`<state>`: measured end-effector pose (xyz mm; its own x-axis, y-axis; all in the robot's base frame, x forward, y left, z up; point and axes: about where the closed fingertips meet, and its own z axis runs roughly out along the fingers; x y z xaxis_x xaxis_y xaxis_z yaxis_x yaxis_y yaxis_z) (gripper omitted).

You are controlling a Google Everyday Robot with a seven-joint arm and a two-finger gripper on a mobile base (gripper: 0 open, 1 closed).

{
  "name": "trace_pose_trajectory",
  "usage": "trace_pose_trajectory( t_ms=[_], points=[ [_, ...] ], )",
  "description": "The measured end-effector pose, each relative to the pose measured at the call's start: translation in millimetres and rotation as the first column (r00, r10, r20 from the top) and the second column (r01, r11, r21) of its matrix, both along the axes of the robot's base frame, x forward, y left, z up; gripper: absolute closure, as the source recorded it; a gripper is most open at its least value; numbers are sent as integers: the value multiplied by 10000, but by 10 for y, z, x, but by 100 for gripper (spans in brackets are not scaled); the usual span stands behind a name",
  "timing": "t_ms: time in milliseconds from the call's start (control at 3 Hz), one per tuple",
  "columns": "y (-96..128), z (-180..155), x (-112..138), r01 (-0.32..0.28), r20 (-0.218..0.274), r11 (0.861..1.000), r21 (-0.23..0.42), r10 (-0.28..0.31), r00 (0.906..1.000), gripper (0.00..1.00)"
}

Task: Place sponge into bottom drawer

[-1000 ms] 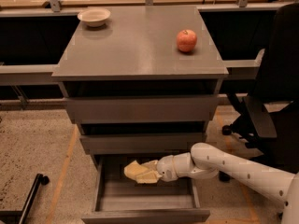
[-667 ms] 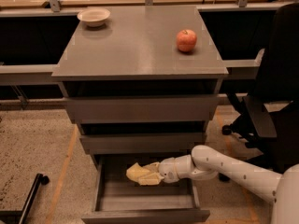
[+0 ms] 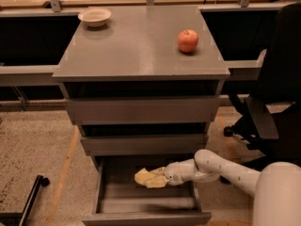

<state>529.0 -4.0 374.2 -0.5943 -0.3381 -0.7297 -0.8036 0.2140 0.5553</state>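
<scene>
The bottom drawer (image 3: 146,217) of the grey cabinet is pulled open toward me. The pale yellow sponge (image 3: 142,176) is inside it, over the back middle of the drawer floor. My gripper (image 3: 156,179) reaches in from the right on a white arm and is shut on the sponge's right side, holding it low over the drawer floor. I cannot tell whether the sponge touches the floor. The two higher drawers are pushed in further.
A red apple (image 3: 188,41) and a white bowl (image 3: 95,17) sit on the cabinet top. A black office chair (image 3: 275,107) stands close on the right. A black bar with a wheel (image 3: 29,199) lies on the floor at lower left.
The gripper and the sponge have sunk slightly lower into the bottom drawer; the grip on the sponge is unchanged.
</scene>
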Motion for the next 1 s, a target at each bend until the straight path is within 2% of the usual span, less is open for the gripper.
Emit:
trace_pose_trajectory(
  t_ms=[333,667,1000],
  points=[
    [-271,-518,374,126,-457,9991,-402,-145,9989,100],
    [-287,-506,437,165,-321,9989,-436,-179,9993,100],
    [-227,-483,391,-62,-212,9986,-530,51,9998,100]
  ],
)
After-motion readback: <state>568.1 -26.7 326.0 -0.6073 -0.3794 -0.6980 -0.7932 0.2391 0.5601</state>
